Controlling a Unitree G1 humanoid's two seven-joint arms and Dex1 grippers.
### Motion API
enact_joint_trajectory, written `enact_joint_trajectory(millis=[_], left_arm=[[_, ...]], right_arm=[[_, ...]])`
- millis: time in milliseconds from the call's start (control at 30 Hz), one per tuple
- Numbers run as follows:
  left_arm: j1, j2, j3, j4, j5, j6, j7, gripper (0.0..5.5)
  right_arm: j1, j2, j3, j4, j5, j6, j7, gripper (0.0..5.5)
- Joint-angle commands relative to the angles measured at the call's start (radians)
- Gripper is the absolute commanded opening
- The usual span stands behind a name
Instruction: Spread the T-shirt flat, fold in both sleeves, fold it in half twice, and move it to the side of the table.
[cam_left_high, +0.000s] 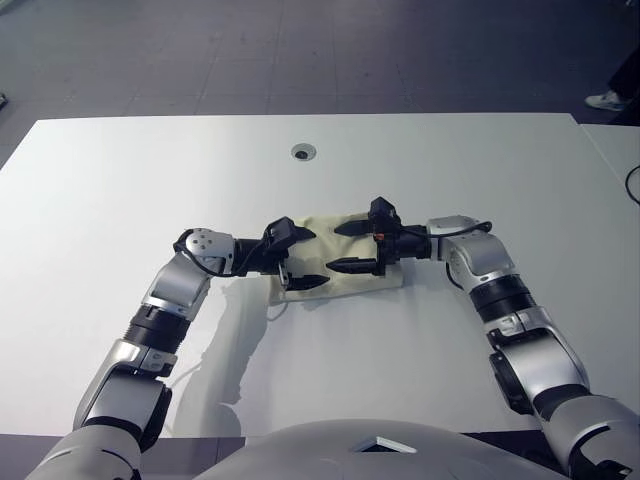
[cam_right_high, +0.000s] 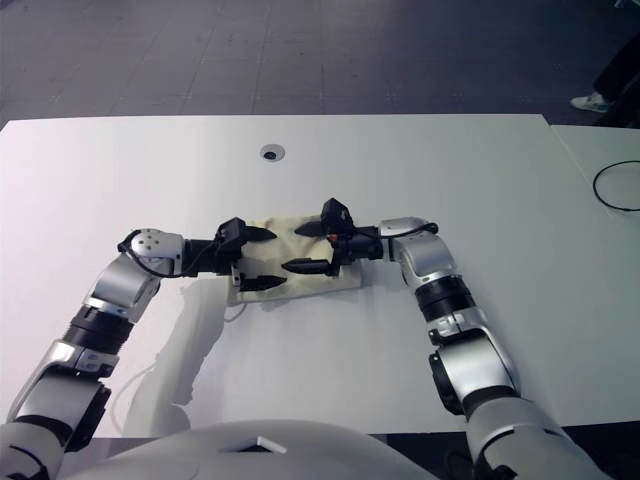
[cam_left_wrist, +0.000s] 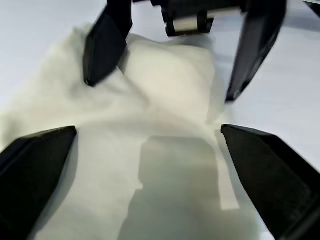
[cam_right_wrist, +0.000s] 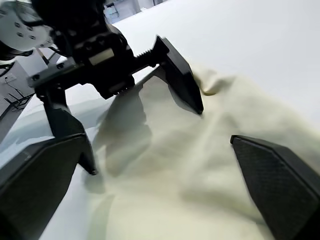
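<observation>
I'm keeping my left tool (cam_left_high: 315, 258) spread wide and gripping nothing, pointing in from 9 o'clock. My right tool (cam_left_high: 335, 247) is facing it from 3 o'clock, equally open and empty. Both are hovering over the T-shirt (cam_left_high: 355, 283), which is lying as a small folded cream rectangle at mid-bench (cam_left_high: 150, 170), with a round grommet (cam_left_high: 303, 152) at its 12 o'clock. The cloth is looking soft, matte and slightly rumpled, and the bench smooth and white. I'm judging that pinching only the top layer risks peeling the folds open during the move.
</observation>
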Motion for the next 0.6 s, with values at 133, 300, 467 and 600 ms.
enact_joint_trajectory(millis=[133,300,467,600], left_arm=[[0.008,0.012,0.036,0.088,0.029,-0.053,0.008,5.4],[-0.003,-0.015,0.11,0.025,-0.058,0.024,0.023,5.4],[-0.038,-0.038,0.217,-0.037,-0.183,0.147,0.051,5.4],[-0.101,-0.037,0.3,-0.04,-0.272,0.23,0.068,5.4]], right_arm=[[-0.017,-0.004,-0.015,0.097,-0.054,-0.093,0.014,5.38],[-0.044,0.029,-0.004,-0.026,-0.047,-0.091,0.036,5.38],[-0.033,0.051,0.071,-0.01,-0.133,-0.211,0.051,5.38],[0.008,0.004,0.1,0.06,-0.193,-0.305,0.071,5.38]])
